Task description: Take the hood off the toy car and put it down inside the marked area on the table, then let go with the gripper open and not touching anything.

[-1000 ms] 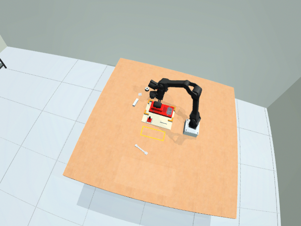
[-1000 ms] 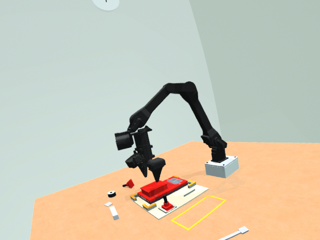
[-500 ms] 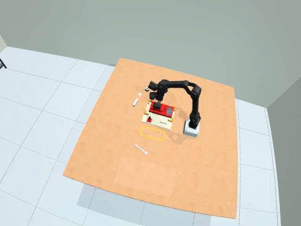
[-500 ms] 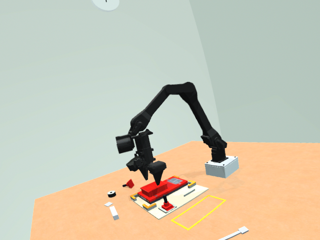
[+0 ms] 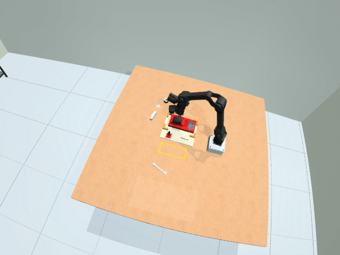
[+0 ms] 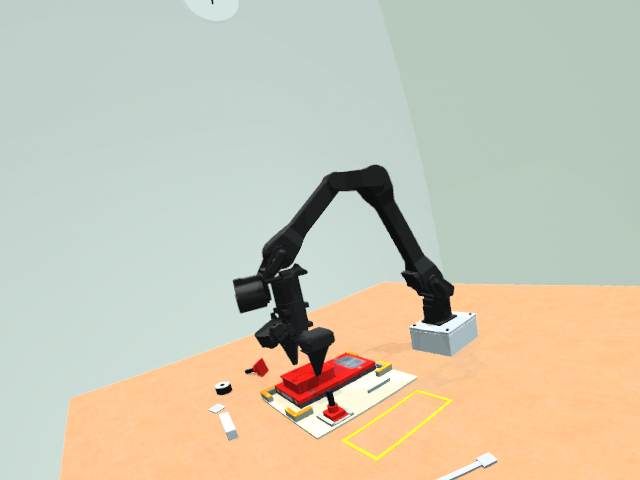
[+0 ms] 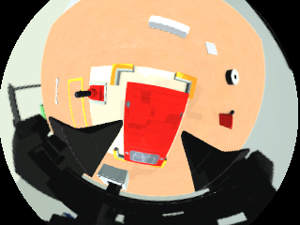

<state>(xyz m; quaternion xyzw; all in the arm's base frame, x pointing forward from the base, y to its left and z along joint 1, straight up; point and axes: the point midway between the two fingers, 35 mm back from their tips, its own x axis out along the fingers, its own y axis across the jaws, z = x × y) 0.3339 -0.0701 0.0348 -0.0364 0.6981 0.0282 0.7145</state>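
While unfilled, zone [image 6: 397, 424] lies nearest | hood [image 6: 303, 379] is on car [image 6: 330, 378], mid-scene | gripper [image 6: 305, 361] is wide, empty, straddling hood | risk: fingers close off-centre, hood slips or car shifts on board [image 6: 361, 395]
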